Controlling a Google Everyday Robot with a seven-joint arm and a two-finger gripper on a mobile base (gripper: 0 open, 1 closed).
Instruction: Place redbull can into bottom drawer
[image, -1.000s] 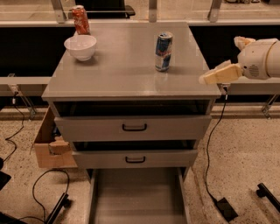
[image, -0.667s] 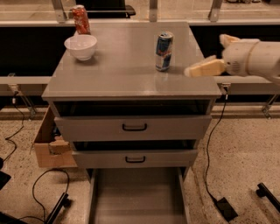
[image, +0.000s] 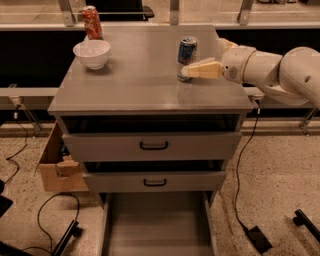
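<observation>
The redbull can (image: 187, 54), blue and silver, stands upright on the grey cabinet top (image: 135, 85), right of the middle. My gripper (image: 202, 58) reaches in from the right on a white arm (image: 280, 67). It is open: its near pale finger (image: 202, 70) lies across the front of the can's lower part, and the other finger (image: 223, 45) shows behind, to the can's right. The can rests on the top. The bottom drawer (image: 155, 225) is pulled out below, a wide grey tray with a bare floor.
A white bowl (image: 92, 52) and an orange-red soda can (image: 92, 22) stand at the cabinet's back left. The two upper drawers (image: 152, 146) with black handles are slightly ajar. A cardboard box (image: 54, 165) sits left of the cabinet, and cables lie on the floor on both sides.
My gripper has moved left from beyond the cabinet's right edge to the redbull can, its near finger now in front of the can. The can has not moved.
</observation>
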